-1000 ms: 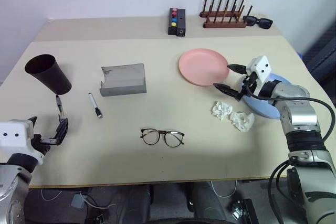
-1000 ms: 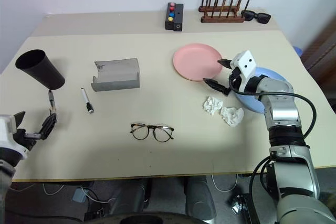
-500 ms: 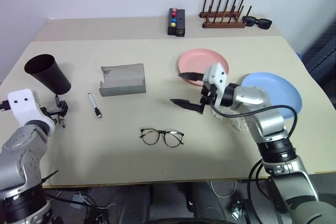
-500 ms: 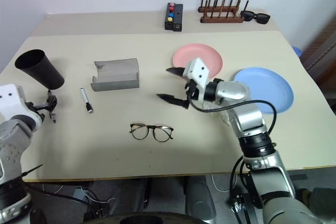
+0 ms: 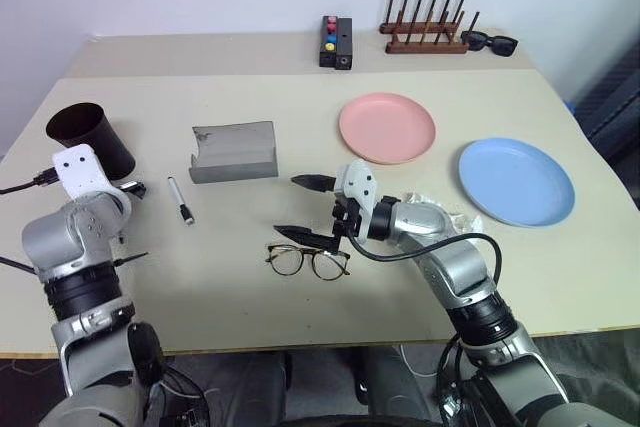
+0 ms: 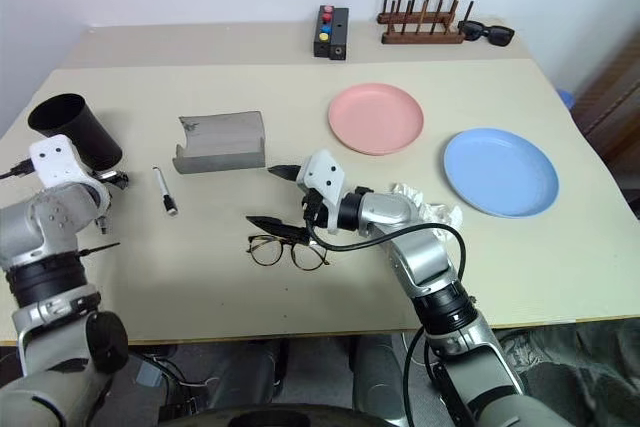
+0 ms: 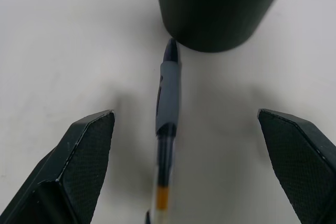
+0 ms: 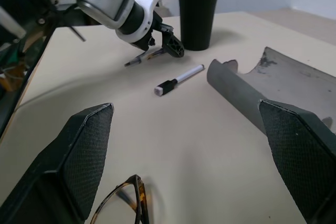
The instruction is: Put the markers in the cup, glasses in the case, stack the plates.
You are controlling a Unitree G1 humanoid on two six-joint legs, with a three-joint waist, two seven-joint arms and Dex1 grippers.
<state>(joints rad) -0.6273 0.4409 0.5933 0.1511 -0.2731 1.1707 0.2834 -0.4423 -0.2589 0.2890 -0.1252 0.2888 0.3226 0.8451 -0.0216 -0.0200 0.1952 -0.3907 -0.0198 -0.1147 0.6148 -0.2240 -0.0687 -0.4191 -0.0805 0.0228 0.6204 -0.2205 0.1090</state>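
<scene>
The dark cup point(image 5: 88, 137) stands at the table's left. Just in front of it lies the dark grey marker point(image 7: 167, 90), between the spread fingers of my open left gripper point(image 7: 185, 114), which hangs over it with nothing held. The white marker point(image 5: 180, 200) lies between the cup and the open grey case point(image 5: 235, 152). Near the front, at the middle, the glasses point(image 5: 308, 260) rest folded. My right gripper point(image 5: 303, 209) hovers open just behind them, pointing left, empty. Right of the middle sit the pink plate point(image 5: 387, 127) and the blue plate point(image 5: 516, 180), apart.
Crumpled white tissue point(image 5: 440, 212) lies behind my right forearm. Along the back edge stand a black box with coloured buttons point(image 5: 337, 42), a wooden peg rack point(image 5: 428, 32) and black sunglasses point(image 5: 490, 42).
My right gripper swung left from the plates to just behind the glasses. My left gripper went forward and tipped down over the dark marker by the cup. Both stayed open.
</scene>
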